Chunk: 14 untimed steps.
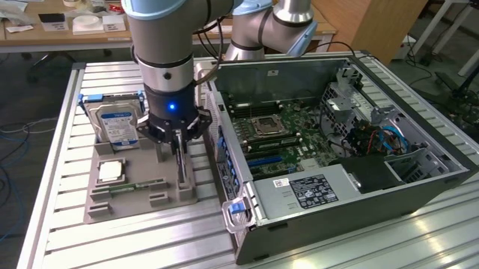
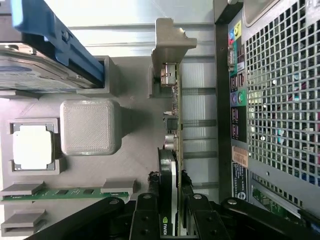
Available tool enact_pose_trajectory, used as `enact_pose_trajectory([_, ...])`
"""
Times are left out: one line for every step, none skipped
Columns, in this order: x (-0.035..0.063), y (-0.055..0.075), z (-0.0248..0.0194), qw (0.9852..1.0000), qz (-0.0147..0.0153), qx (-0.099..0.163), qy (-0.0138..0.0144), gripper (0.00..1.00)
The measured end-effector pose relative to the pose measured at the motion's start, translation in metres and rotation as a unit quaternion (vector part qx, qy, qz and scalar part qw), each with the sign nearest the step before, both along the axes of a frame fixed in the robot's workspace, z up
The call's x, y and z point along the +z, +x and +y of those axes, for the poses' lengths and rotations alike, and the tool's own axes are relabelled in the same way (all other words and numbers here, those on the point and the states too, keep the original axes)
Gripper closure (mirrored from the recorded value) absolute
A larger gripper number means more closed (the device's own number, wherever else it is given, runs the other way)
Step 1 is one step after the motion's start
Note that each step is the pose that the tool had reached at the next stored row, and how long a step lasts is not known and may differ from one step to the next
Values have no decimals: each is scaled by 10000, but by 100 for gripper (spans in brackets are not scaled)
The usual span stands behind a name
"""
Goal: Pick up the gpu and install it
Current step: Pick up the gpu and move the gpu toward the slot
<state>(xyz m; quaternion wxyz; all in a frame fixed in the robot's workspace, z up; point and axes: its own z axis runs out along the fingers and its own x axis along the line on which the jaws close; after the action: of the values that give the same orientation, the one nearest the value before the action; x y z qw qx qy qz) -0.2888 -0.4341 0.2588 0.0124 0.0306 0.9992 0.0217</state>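
Note:
The gpu is a thin black card standing on edge in the grey tray, on the side nearest the computer case. My gripper comes straight down onto its upper edge. In the wrist view the gpu runs away from me, its silvery bracket at the far end. My gripper is shut on the gpu, one black finger pressed against each face. Whether the card has left its slot in the tray I cannot tell.
The tray also holds a silver hard drive with a blue label, a processor chip and a green memory stick. The open computer case lies at the exterior view's right, motherboard exposed. Its perforated rear panel is close beside the card.

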Motion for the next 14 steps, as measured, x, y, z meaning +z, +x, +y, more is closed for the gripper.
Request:
enact_pose_trajectory([26, 0, 0, 10000, 0, 0, 0, 73])
enact_pose_trajectory([52, 0, 0, 10000, 0, 0, 0, 73])
enact_pose_trajectory([79, 0, 0, 10000, 0, 0, 0, 73])
enact_pose_trajectory([106, 0, 0, 10000, 0, 0, 0, 73])
enact_pose_trajectory([135, 0, 0, 10000, 0, 0, 0, 73])
enact_pose_trajectory([164, 0, 0, 10000, 0, 0, 0, 73])
enact_pose_trajectory([190, 0, 0, 10000, 0, 0, 0, 73])
enact_pose_trajectory([215, 0, 0, 10000, 1, 0, 0, 73])
enact_pose_trajectory([236, 0, 0, 10000, 0, 0, 0, 73])
enact_pose_trajectory([254, 0, 0, 10000, 0, 0, 0, 73])
enact_pose_trajectory([269, 0, 0, 10000, 0, 0, 0, 73])
enact_pose_trajectory([278, 0, 0, 10000, 0, 0, 0, 73])
enact_pose_trajectory([287, 0, 0, 10000, 0, 0, 0, 73])
enact_pose_trajectory([294, 0, 0, 10000, 0, 0, 0, 73])
